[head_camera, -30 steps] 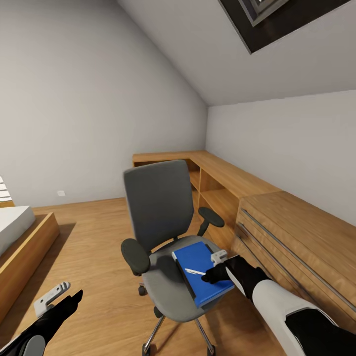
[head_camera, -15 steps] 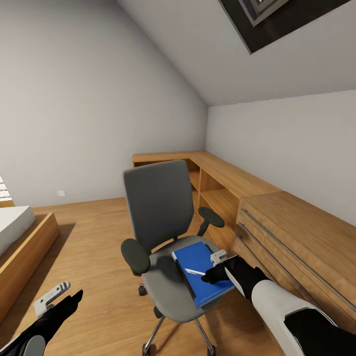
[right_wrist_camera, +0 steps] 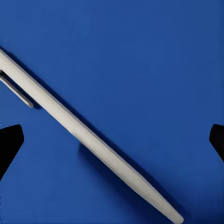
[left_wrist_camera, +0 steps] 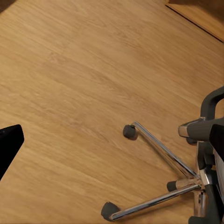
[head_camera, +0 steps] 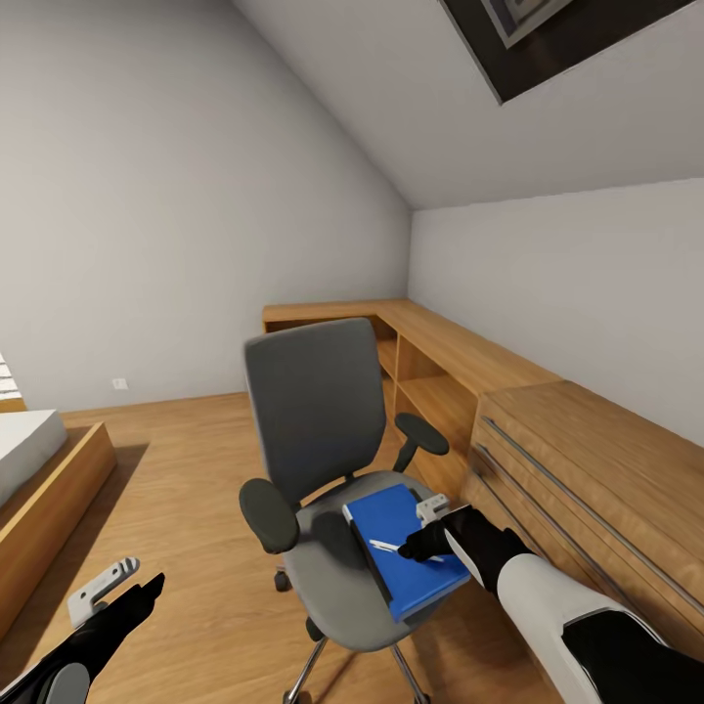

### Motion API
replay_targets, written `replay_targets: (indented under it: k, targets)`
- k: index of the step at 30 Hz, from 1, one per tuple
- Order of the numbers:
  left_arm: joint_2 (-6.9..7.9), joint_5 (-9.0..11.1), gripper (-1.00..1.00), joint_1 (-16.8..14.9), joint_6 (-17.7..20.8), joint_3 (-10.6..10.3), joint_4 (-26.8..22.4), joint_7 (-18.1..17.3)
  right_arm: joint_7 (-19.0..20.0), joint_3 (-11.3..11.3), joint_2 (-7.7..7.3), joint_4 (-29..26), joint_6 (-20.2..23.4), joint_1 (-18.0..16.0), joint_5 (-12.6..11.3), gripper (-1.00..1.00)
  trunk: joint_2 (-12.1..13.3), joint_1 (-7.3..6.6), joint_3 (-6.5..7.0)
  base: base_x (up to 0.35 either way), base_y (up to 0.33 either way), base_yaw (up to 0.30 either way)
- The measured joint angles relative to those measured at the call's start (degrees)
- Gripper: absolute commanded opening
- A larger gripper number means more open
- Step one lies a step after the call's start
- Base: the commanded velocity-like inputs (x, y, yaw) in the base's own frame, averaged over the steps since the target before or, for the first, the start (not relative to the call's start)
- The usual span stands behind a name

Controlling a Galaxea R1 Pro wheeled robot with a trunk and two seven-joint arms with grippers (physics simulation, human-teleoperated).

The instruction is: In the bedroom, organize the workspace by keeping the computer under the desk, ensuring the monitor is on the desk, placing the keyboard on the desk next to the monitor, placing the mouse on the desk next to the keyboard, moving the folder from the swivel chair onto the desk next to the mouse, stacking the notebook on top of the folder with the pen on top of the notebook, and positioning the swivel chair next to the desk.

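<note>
- Right gripper (head_camera: 409, 550) hangs low over the blue notebook (head_camera: 406, 548) on the swivel chair (head_camera: 328, 479). In the right wrist view its two dark fingertips (right_wrist_camera: 9, 144) stand wide apart at either edge, with the white pen (right_wrist_camera: 84, 137) lying between them, untouched; jaws spread.
- The pen (head_camera: 384, 545) rests flat on the blue cover (right_wrist_camera: 140, 70), running diagonally, clip end toward one corner of the wrist picture.
- The notebook sits on the grey seat, toward the side nearest the wooden drawers (head_camera: 587, 489), one corner overhanging the seat's front edge. A dark slab edge shows beneath its left side; whether that is the folder cannot be told.
- The chair stands on the wood floor (head_camera: 186, 460), backrest upright, both black armrests visible, just beside the drawers and shelving (head_camera: 420, 372).
- Left gripper (head_camera: 122, 585) is held low at the robot's left, well apart from the chair, above bare floor; open or shut cannot be told.
- Left wrist view: chrome chair base (left_wrist_camera: 172, 182) with black casters on the floor.
- A bed frame (head_camera: 49, 489) sits at the far left.
</note>
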Motion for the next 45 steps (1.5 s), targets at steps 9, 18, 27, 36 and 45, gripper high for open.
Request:
replay_targets:
  k: [9,18,27,36,45]
  targets:
    - [0.0,0.01,1.0,0.0,0.06,0.0,0.0,0.0,0.0,-0.01,0.04,0.04,0.02,0.01,0.0,1.0,0.0,0.0,0.0,0.001,0.0,0.0]
    - [0.0,0.01,1.0,0.0,0.04,0.0,0.0,-0.03,0.0,0.01,0.07,0.05,0.02,0.01,0.01,1.0,-1.19,0.65,-0.53,0.0,0.0,0.0]
    - [-0.01,0.01,1.0,0.0,-0.07,-0.15,-0.08,0.0,0.0,0.04,0.22,0.05,0.02,0.01,0.0,1.0,-3.21,1.76,-1.44,0.0,0.0,0.0]
    - [0.0,0.01,1.0,0.0,-0.08,-0.15,-0.09,0.0,0.0,0.02,0.22,0.05,0.02,0.01,0.0,1.0,-3.21,1.76,-1.44,0.0,0.0,0.0]
    - [-0.02,0.06,1.0,0.0,-0.02,-0.16,-0.09,0.0,-0.01,-0.06,0.22,0.02,0.03,-0.01,-0.16,1.0,-4.82,2.63,-2.15,0.0,0.0,0.0]
